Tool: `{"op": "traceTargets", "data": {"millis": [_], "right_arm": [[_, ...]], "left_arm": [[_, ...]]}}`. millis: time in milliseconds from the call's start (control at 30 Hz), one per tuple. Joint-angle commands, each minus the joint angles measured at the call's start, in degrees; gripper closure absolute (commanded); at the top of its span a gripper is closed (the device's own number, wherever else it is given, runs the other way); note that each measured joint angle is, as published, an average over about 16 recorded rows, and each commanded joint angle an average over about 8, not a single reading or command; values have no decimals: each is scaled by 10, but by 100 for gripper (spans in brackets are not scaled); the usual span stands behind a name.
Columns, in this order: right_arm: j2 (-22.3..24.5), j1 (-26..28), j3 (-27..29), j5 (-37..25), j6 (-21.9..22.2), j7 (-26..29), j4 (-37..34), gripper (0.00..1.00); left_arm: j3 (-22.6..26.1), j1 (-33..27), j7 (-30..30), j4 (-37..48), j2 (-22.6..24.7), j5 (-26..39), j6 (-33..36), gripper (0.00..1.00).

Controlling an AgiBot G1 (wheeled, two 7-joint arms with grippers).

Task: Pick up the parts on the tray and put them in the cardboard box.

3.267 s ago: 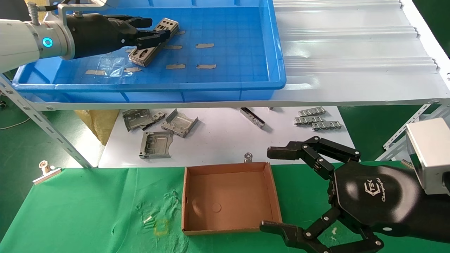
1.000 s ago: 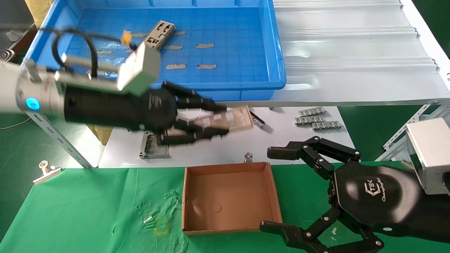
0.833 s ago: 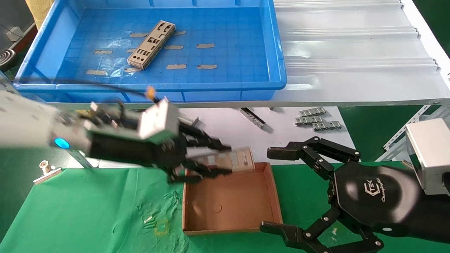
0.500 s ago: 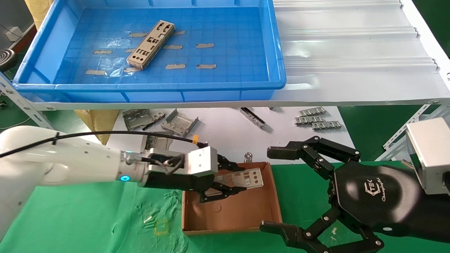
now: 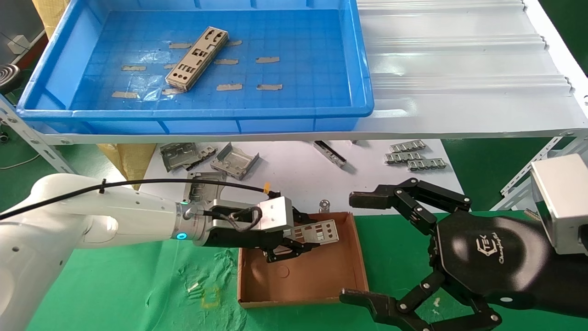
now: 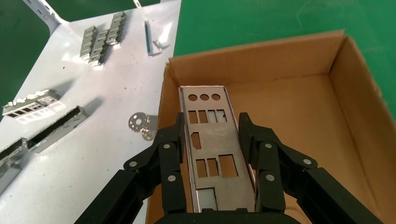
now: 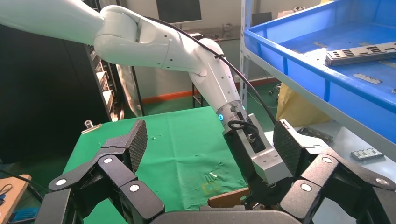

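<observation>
One silver-grey punched plate (image 5: 317, 232) hangs flat over the far part of the brown cardboard box (image 5: 353, 257), clamped along its long edges, round-hole end pointing to 3 o'clock in the head view. Box is small, shallow, roughly square, a round mark (image 5: 283, 271) on its floor. The remaining plates (image 5: 197, 58), apparently stacked, lie diagonally in the blue tray (image 5: 321, 110) at 12 o'clock, amid tape bits.

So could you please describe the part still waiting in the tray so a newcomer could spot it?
Look at the blue tray on the upper shelf. The part lies diagonally on its floor, a long silver plate with punched cutouts; around it are only small flat tan tape bits.
</observation>
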Motion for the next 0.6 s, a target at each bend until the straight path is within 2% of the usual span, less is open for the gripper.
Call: {"op": "traceTargets", "data": {"millis": [33, 367, 600], "right_arm": [[0, 0, 0, 0, 0, 0, 0, 0], [0, 0, 0, 0, 0, 0, 0, 0], [0, 0, 0, 0, 0, 0, 0, 0]], "left_arm": [[2, 0, 7, 7, 2, 0, -6, 0], [2, 0, 23, 3, -1, -22, 3, 0], [-12, -11, 3, 26, -18, -54, 82, 0]]}}
